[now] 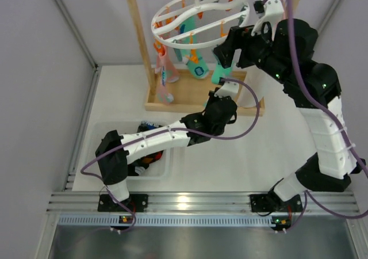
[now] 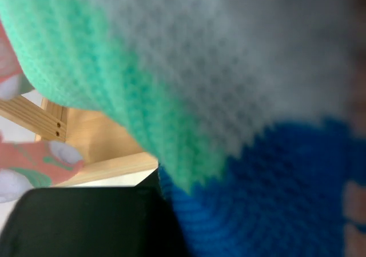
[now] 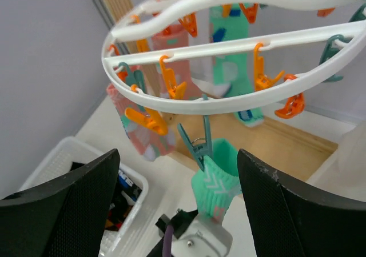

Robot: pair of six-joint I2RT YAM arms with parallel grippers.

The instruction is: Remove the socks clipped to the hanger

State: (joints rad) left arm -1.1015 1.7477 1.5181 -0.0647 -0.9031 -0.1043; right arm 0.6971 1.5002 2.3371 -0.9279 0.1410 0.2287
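Green sock (image 2: 108, 63), pinched low by the left claw (image 3: 206, 217), hangs straight below a teal peg (image 3: 196, 144) facing the spread right claw (image 3: 177, 163).

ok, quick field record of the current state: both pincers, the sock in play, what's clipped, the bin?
left pincer: shut on the lower end of the green sock
right pincer: open, fingers either side of the teal peg, no contact seen
green sock: clipped to the hanger by the teal peg
also clipped: pink sock, teal patterned sock
bin: on the table below the hanger, dark items inside
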